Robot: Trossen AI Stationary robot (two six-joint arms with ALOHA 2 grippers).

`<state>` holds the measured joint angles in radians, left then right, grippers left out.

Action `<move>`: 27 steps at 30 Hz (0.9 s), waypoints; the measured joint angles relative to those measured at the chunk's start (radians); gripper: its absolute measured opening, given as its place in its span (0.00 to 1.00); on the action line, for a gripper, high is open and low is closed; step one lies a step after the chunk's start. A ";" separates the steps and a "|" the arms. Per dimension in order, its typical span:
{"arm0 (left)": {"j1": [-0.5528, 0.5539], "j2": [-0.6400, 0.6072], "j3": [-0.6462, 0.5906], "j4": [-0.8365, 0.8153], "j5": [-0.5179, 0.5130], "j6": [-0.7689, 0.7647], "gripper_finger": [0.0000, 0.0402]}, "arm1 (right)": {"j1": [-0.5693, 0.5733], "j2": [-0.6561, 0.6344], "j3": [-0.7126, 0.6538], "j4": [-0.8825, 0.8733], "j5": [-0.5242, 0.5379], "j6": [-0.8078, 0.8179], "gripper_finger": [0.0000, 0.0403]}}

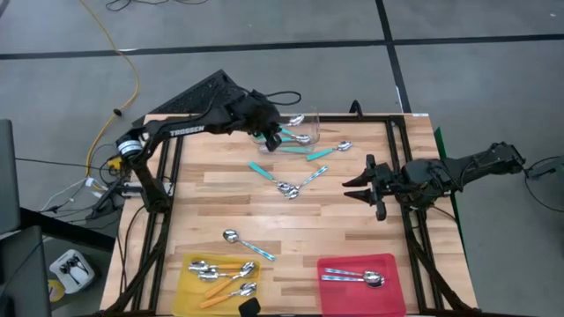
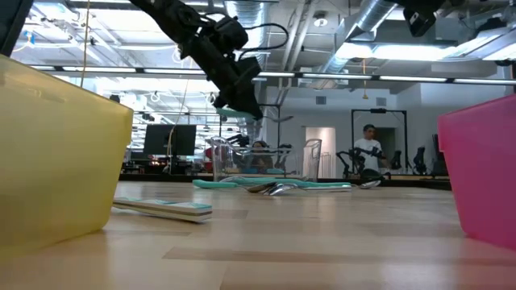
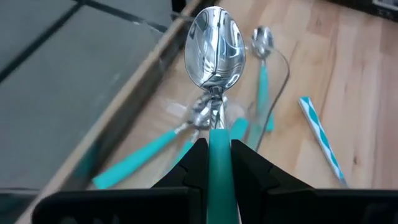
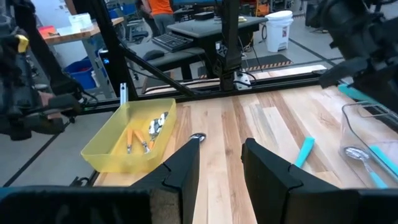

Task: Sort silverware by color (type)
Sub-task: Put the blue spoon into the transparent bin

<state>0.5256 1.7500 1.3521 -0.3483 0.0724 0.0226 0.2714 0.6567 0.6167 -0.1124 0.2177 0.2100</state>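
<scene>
Left pincer in the upper middle of the frame is clamped on a teal-handled spoon, right over the clear tub. Right pincer sits half-open, empty, at the desk's right edge.

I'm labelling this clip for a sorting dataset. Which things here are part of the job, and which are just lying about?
Part of the job:
- teal spoon in left gripper
- loose teal spoons
- yellow tray
- red tray
- clear tub

Lying about:
- yellow cable
- black object
</scene>
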 joint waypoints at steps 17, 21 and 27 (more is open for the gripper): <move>-0.012 0.017 0.000 0.037 -0.008 -0.071 0.07 | 0.001 0.000 0.000 0.000 0.000 0.002 0.36; -0.012 0.020 0.000 0.059 -0.011 -0.074 0.07 | 0.001 0.000 0.000 0.000 0.000 0.002 0.36; -0.012 0.020 0.000 0.089 -0.026 -0.089 0.07 | 0.001 0.000 0.000 0.000 0.000 0.001 0.36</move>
<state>0.5140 1.7702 1.3521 -0.2593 0.0467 -0.0669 0.2722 0.6563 0.6167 -0.1123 0.2180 0.2111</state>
